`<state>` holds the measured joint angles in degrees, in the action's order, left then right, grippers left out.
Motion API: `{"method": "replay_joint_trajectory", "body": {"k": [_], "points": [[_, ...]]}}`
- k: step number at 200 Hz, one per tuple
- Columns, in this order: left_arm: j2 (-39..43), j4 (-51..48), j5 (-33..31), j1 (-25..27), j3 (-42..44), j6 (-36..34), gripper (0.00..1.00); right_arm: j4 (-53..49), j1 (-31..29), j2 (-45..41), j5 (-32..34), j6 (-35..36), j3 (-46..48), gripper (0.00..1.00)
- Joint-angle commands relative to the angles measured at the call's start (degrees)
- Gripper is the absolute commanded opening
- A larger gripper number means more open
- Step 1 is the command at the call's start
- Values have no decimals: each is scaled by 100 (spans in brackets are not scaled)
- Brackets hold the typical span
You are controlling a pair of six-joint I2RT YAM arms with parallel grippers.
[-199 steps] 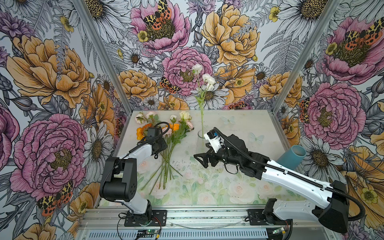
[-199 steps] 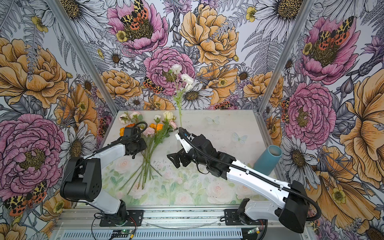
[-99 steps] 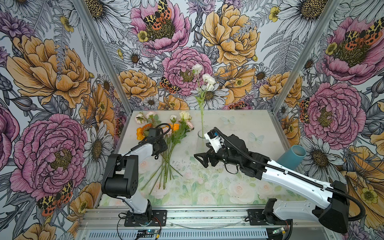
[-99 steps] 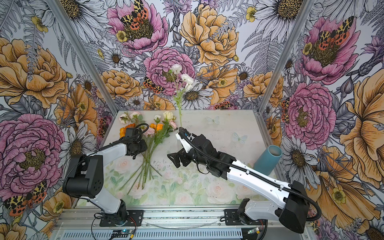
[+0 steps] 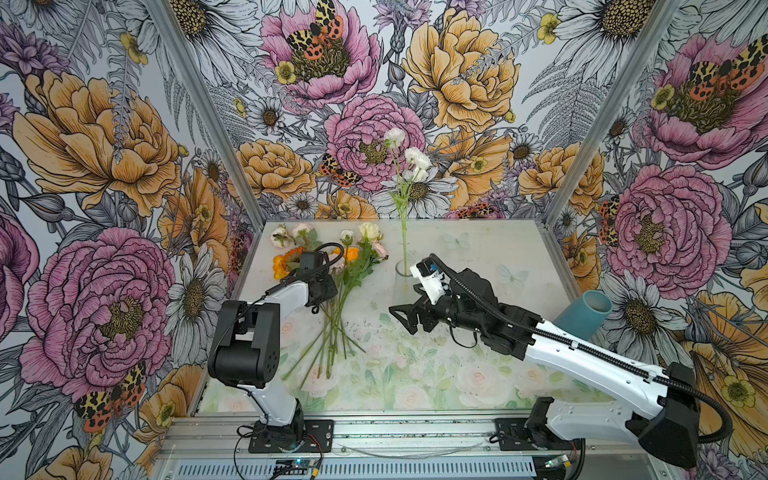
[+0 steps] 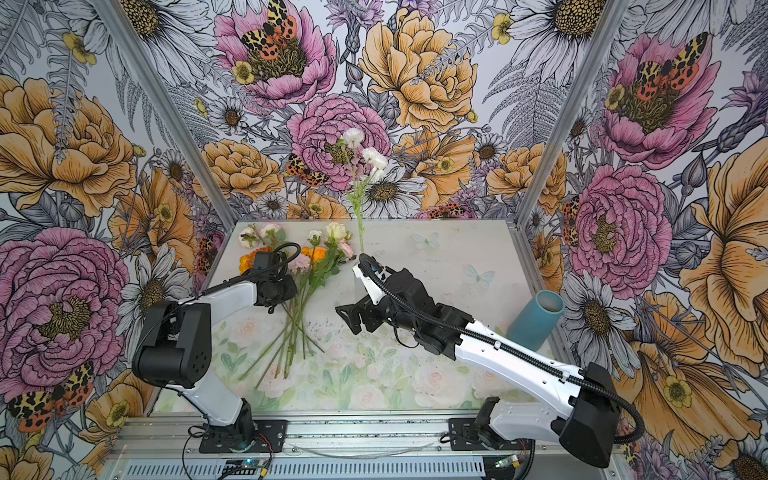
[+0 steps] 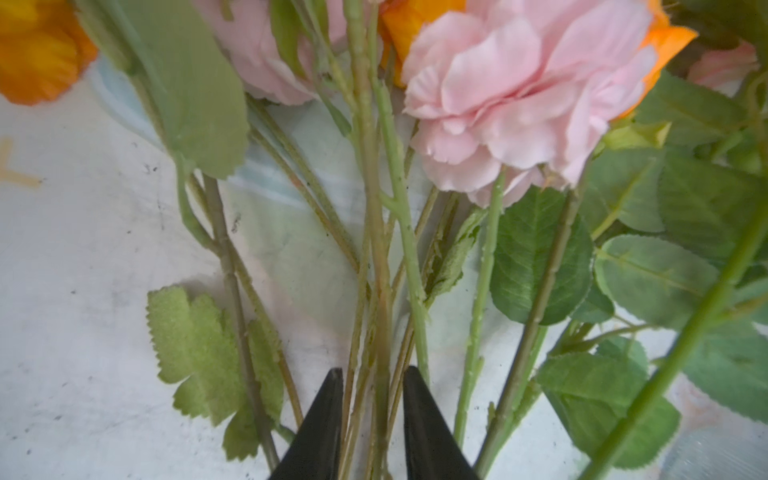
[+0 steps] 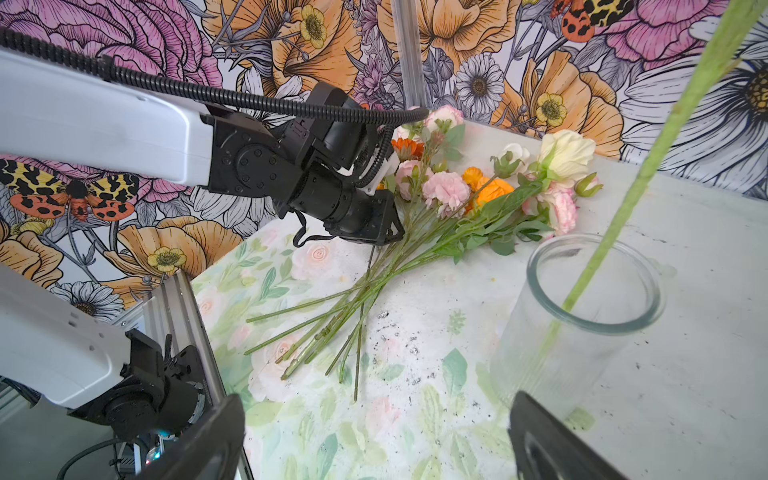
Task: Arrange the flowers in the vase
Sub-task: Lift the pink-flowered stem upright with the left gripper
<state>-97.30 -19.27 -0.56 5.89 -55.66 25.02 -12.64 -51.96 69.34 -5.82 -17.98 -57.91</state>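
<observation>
Booth walled on three sides with big floral wallpaper (image 5: 104, 124); desk (image 5: 478, 257) has a pale rose print with dark specks near the middle.

Hands first: left hand (image 7: 371, 382) sits low over the flowers (image 5: 351, 274), fingers (image 7: 324, 428) pinched in on a few thin green stems, which touch both tips. The rest of the bunch lies flat on the left half of the desk, with pink, orange and cream blooms toward the back wall and cut ends fanned toward the front edge.

The right hand (image 5: 409, 320) is spread wide and grips nothing. It is mid-desk, just beside the glass vase (image 8: 582, 353) on its front side; can't tell if they touch. Vase is upright, centre of the desk.

One stem with white blooms (image 5: 417, 158) already stands in it, leaning on the rim. A teal tube (image 5: 584, 320) is tilted against the right wall, well apart from the rest.
</observation>
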Motion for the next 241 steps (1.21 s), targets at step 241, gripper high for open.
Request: {"method": "replay_joint_trajectory", "body": {"k": [241], "points": [[3944, 350, -123, 869, 798, -1283, 0, 251, 305, 847, -433, -573, -1046, 99]]}}
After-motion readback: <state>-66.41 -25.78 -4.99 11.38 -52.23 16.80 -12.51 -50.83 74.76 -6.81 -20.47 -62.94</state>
